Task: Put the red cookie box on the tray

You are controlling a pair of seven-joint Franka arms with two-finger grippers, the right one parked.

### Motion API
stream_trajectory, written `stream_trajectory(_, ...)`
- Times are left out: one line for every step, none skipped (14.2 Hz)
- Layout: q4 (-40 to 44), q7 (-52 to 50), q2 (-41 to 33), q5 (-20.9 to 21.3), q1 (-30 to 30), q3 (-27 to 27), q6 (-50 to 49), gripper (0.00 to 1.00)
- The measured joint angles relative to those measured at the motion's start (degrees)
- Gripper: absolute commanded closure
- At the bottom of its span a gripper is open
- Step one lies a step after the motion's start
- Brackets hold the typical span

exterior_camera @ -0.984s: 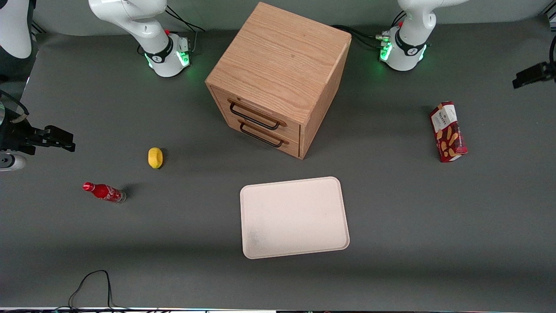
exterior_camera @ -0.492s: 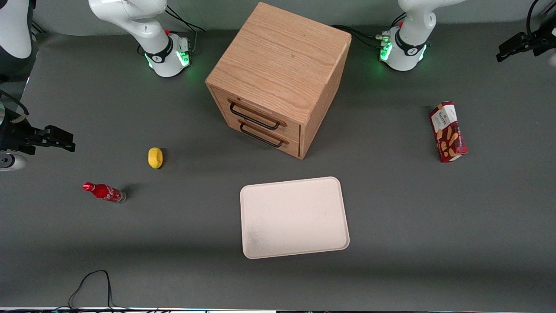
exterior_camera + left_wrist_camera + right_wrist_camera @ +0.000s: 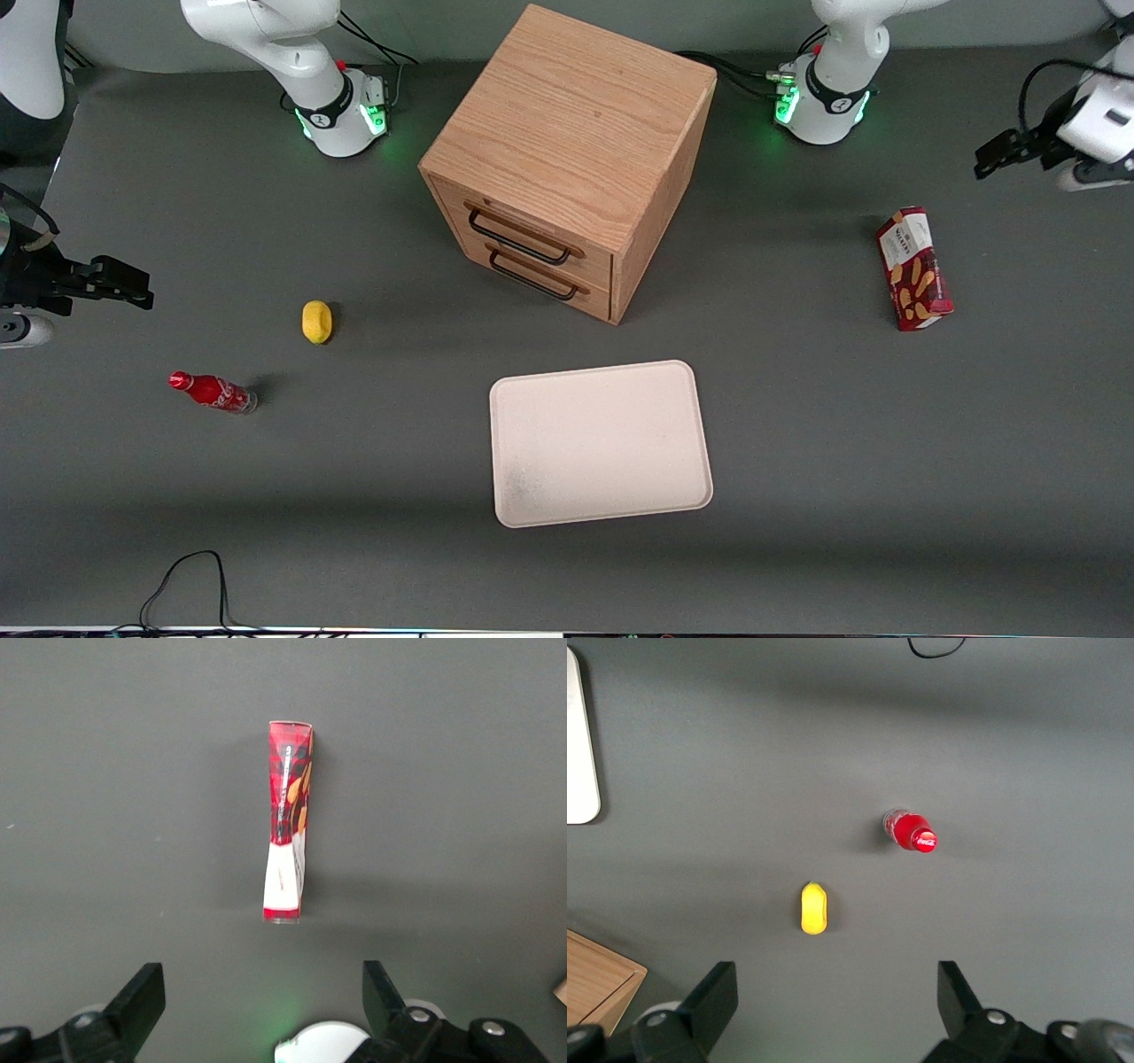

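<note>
Red cookie box (image 3: 914,268) lying on a long narrow side on the table (image 3: 797,549) toward the working arm's end, nothing touching its edges. Gripper (image 3: 264,1003) up above it, farther from the front camera, fingers (image 3: 142,992) spread wide, holding nothing. Tray (image 3: 600,442) well apart, just in front of the wooden drawers (image 3: 567,159), bare table between.

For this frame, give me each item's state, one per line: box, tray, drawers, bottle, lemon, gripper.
Cookie box: lying on the table, ungrasped, off the tray.
Tray: flat on the table, nothing on it.
Cabinet: both drawers shut.
Bottle: lying on its side on the table, capped.
Lemon: resting on the table.
Gripper: open, above the table, holding nothing; cookie box in its camera's view.
</note>
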Motion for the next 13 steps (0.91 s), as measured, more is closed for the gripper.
stream_trajectory(-2.83,0.0,0.77,0.0,0.16,0.04,4.07,0.01)
stream_trajectory(-5.28,0.03,1.94,0.01,0.54,0.1,8.01,0.01)
stream_trajectory(-7.21,0.42,3.45,0.02,0.86,0.22,11.63,0.01)
stream_trajectory(-8.68,0.95,5.34,0.02,1.09,0.33,15.01,0.01)
stream_trajectory(-9.7,1.31,7.49,0.02,1.24,0.37,18.15,0.01)
stream_trajectory(-10.26,1.59,9.95,0.02,1.32,0.38,21.12,0.01)
stream_trajectory(-10.52,1.74,12.53,0.02,1.35,0.38,23.89,0.01)
stream_trajectory(-10.58,1.82,15.02,0.02,1.36,0.38,26.58,0.01)
stream_trajectory(-10.66,1.86,17.54,0.03,1.37,0.37,29.4,0.01)
stream_trajectory(-10.78,1.88,19.85,0.03,1.37,0.37,32.08,0.01)
stream_trajectory(-10.95,1.89,21.98,0.03,1.37,0.37,34.52,0.01)
stream_trajectory(-11.1,1.9,23.95,0.03,1.37,0.36,36.73,0.01)
stream_trajectory(-11.11,1.92,25.66,0.03,1.38,0.36,38.22,0.01)
